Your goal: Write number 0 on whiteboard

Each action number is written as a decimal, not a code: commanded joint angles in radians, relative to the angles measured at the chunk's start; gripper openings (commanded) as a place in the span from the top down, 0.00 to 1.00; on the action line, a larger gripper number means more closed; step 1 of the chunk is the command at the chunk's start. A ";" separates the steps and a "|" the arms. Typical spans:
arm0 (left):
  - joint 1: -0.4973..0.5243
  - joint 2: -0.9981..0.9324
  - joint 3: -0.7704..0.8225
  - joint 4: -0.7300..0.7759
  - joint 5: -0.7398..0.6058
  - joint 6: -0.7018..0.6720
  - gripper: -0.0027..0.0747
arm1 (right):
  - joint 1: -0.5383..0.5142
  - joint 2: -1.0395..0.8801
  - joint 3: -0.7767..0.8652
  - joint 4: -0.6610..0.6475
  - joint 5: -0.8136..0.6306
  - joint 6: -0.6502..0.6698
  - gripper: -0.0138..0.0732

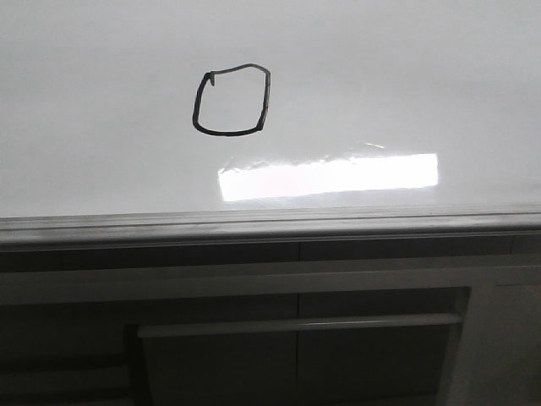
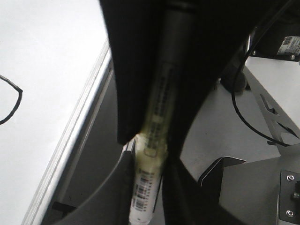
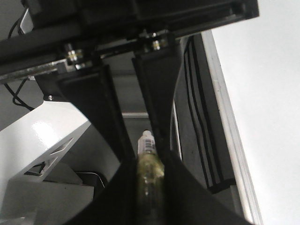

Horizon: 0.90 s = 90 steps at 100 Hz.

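A black boxy loop, the number 0 (image 1: 231,100), stood out on the glossy white whiteboard (image 1: 101,101), with a bright white rectangular glare patch (image 1: 328,176) just below and to the right of the loop. A pale grey metal rail (image 1: 270,222) edged the whiteboard; below the rail, the cabinet fronts (image 1: 380,338) were dark grey with lighter grey bars. In the wrist views, the black left tool (image 2: 157,154) gripped a marker (image 2: 161,103) with a dark grey barrel, a yellowish translucent band and a white end carrying a black barcode. The right tool (image 3: 150,164) was black too, closed around a marker (image 3: 149,161) showing the same yellowish tint and white tip.
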State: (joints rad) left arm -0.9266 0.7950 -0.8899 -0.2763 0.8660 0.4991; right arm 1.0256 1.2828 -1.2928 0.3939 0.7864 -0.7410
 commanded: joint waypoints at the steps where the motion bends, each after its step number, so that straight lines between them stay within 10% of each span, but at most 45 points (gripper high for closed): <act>1: 0.000 0.004 -0.034 -0.032 -0.063 -0.040 0.99 | 0.002 -0.030 -0.034 0.027 -0.106 -0.013 0.91; 13: 0.000 0.006 -0.034 -0.032 -0.063 -0.040 0.99 | 0.002 -0.030 -0.034 0.027 -0.116 -0.013 0.83; 38: 0.000 0.006 -0.034 -0.024 -0.073 -0.040 0.99 | -0.002 -0.051 -0.034 0.015 -0.242 -0.013 0.20; 65: 0.006 0.006 -0.012 -0.012 -0.313 -0.066 0.99 | -0.203 -0.153 -0.034 -0.015 -0.222 0.018 0.19; 90: 0.192 0.016 0.135 0.054 -0.698 -0.368 0.99 | -0.539 -0.326 -0.032 -0.015 -0.106 0.050 0.31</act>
State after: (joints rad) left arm -0.8115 0.8049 -0.7715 -0.2250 0.3911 0.2515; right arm 0.5807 1.0284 -1.2928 0.3680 0.6885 -0.6997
